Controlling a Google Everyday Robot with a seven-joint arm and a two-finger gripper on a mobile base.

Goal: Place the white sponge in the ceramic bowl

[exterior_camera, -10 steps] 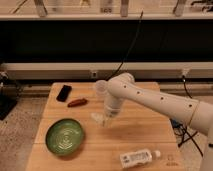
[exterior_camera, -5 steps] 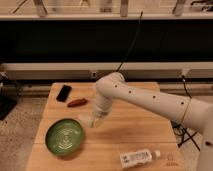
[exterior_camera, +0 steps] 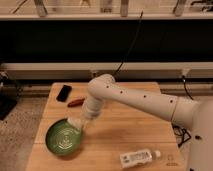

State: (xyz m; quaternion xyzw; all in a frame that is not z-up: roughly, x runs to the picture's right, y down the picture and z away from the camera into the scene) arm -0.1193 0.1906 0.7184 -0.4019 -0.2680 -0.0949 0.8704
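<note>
Gripper [exterior_camera: 80,127], clenched on white sponge [exterior_camera: 75,123], had swung left since 1 s ago; ceramic bowl [exterior_camera: 56,144] rim was directly under it, so release looked imminent.

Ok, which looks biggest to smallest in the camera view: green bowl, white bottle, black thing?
1. green bowl
2. white bottle
3. black thing
The bottle is nearer the camera, so those last two are unsure. The gripper is at the bowl's right rim.
</note>
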